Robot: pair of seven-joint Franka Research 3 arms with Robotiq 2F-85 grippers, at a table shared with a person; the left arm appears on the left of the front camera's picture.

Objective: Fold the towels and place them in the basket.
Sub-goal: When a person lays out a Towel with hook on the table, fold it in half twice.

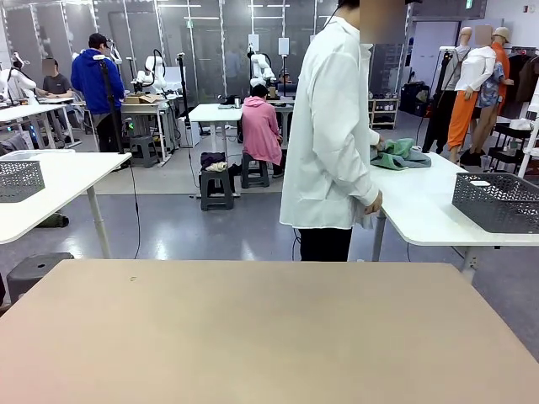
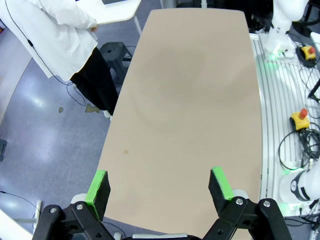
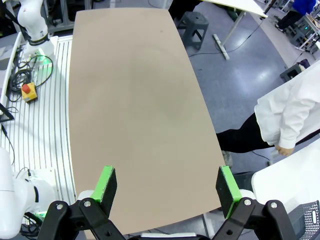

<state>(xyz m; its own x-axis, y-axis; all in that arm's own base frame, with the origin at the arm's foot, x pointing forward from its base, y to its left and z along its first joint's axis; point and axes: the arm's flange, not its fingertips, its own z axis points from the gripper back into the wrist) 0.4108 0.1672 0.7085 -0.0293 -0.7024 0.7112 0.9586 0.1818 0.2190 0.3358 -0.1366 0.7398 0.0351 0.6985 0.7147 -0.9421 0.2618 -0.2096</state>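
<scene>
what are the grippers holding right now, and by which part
Nothing is held. The left gripper and the right gripper both hang open above the tan table, with nothing between their green pads.

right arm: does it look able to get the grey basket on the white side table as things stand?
Probably not. The basket sits on a separate white table past the tan table's far right corner, with floor between them. The right tool hangs open above the tan table, well short.
</scene>
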